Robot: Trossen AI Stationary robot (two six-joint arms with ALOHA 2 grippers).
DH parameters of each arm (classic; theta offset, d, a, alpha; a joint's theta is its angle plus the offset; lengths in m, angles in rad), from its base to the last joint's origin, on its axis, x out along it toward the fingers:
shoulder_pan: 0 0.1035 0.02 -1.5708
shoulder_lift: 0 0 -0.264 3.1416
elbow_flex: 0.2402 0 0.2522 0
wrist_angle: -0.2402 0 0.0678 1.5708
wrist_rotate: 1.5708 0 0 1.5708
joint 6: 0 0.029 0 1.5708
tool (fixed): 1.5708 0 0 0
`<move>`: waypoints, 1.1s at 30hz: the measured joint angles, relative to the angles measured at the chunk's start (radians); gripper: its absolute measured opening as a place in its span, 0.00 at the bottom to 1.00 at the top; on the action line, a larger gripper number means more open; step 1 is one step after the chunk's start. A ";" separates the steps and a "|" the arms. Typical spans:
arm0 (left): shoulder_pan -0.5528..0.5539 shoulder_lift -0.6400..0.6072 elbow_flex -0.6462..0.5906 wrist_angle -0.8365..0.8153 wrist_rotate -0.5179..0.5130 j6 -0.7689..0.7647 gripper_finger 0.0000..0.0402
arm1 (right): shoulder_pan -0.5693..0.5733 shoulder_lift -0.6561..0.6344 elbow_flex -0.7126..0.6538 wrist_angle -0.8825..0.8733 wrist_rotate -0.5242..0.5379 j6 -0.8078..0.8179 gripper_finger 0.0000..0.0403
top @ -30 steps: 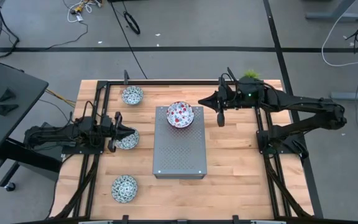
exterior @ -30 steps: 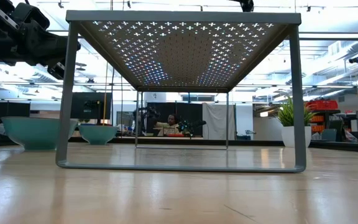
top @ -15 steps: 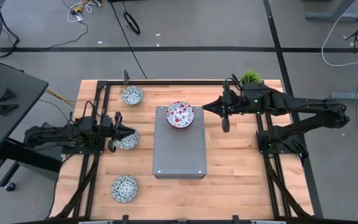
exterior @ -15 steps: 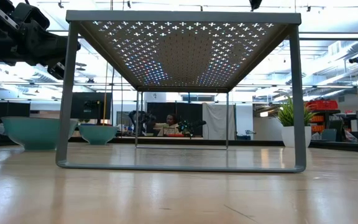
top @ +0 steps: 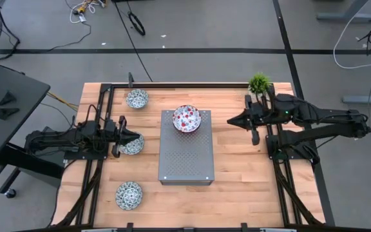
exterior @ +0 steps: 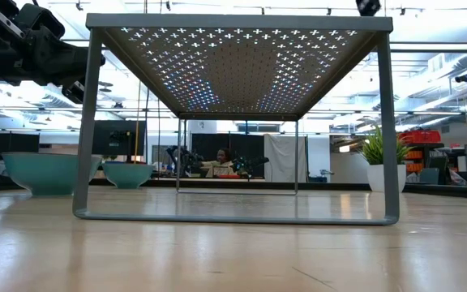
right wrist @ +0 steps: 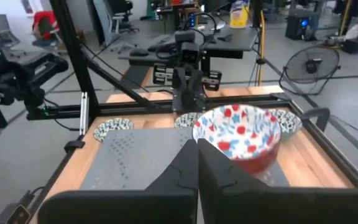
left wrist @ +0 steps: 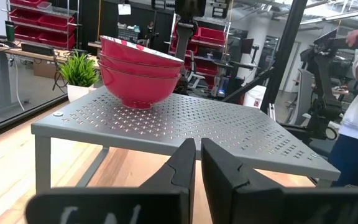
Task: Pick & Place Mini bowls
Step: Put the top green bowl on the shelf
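Observation:
A stack of red-speckled mini bowls (top: 187, 118) stands on the far end of the grey perforated box (top: 185, 154); the left wrist view shows the stack (left wrist: 140, 71) too. Three blue-green mini bowls rest on the wood: one at the far left (top: 137, 98), one at the near left (top: 128, 194), one (top: 130, 146) partly under my left gripper (top: 135, 138). That gripper is shut, points level toward the box and hangs above the bowl. My right gripper (top: 232, 119) is shut and empty, in the air to the right of the box, pointing at the stack (right wrist: 241, 134).
A small green potted plant (top: 259, 82) stands at the far right corner of the table, beside my right arm. Black rails (top: 102, 116) run along the left and right sides. Bare wood lies in front of and to the right of the box.
My right gripper has drawn back from the red bowl stack toward the table's right edge, sinking a little and staying shut. The plant, which the arm covered before, now shows. The bowls have not moved.

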State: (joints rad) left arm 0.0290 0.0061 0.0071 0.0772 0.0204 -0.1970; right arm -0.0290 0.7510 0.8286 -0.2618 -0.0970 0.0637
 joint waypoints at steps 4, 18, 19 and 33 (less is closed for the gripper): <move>0.000 0.000 0.000 0.000 0.000 0.000 0.08 | 0.034 -0.081 -0.074 -0.003 0.056 0.055 0.00; 0.000 0.000 0.000 0.000 0.000 -0.001 0.08 | 0.064 -0.231 -0.275 0.094 0.063 0.164 0.00; 0.000 0.000 0.000 0.000 0.000 0.000 0.08 | 0.061 -0.236 -0.288 0.098 0.063 0.164 0.00; 0.000 0.000 0.000 0.000 0.000 -0.001 0.08 | 0.000 -0.320 -0.392 0.152 0.044 0.095 0.00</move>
State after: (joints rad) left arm 0.0288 0.0063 0.0071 0.0772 0.0204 -0.1977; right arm -0.0291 0.4308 0.4362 -0.1097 -0.0532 0.1591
